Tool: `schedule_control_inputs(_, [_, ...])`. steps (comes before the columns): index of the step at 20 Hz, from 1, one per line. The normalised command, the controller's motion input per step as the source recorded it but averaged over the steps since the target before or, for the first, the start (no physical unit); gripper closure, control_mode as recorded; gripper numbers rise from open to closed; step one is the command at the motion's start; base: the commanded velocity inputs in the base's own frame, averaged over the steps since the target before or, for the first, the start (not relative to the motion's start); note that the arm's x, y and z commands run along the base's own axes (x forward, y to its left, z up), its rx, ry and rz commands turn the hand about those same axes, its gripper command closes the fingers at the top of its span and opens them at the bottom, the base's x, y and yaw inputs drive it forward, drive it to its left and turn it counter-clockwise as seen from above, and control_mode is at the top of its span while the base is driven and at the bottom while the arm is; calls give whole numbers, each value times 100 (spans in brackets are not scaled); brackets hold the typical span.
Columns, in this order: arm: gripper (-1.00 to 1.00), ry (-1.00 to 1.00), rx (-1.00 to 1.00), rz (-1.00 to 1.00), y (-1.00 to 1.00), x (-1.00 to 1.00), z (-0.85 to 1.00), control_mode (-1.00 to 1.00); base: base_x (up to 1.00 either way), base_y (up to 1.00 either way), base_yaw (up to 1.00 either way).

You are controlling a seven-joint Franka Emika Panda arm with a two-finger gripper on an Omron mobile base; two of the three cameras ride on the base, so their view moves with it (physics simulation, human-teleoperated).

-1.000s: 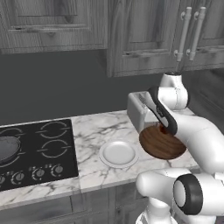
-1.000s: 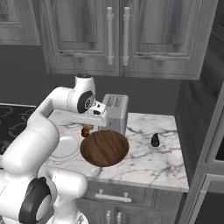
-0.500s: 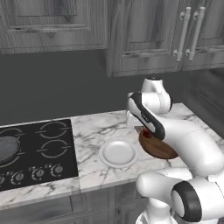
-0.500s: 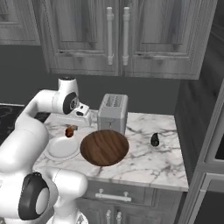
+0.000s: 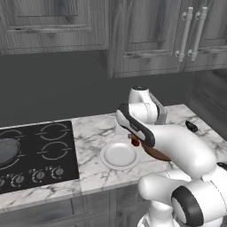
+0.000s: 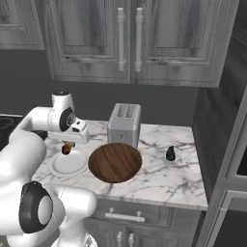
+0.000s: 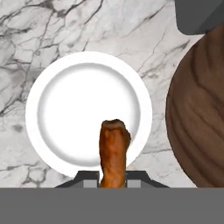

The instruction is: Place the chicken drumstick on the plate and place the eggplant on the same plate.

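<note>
While your gripper (image 7: 113, 179) stays clamped on the chicken drumstick (image 7: 114, 151), its long axis points over the plate (image 7: 52, 87) rim, centre just ahead.

Bare plate (image 7: 57, 105), wooden board (image 7: 199, 118) alongside
</note>
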Motion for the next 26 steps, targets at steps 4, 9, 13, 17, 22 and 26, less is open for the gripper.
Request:
schedule_control_inputs(4, [100,0,0,1,0,13,-41,-100,0,0,0])
schedule_control_inputs(9, [100,0,0,0,10,0,-35,-100,0,0,0])
schedule_control_inputs(13, [100,0,0,0,1,0,-29,-100,0,0,0])
schedule_control_inputs(17, [100,0,0,0,0,0,-23,-100,0,0,0])
schedule_control_inputs(22, [100,0,0,0,0,0,-23,-100,0,0,0])
schedule_control_inputs(26, [100,0,0,0,0,4,-15,-100,0,0,0])
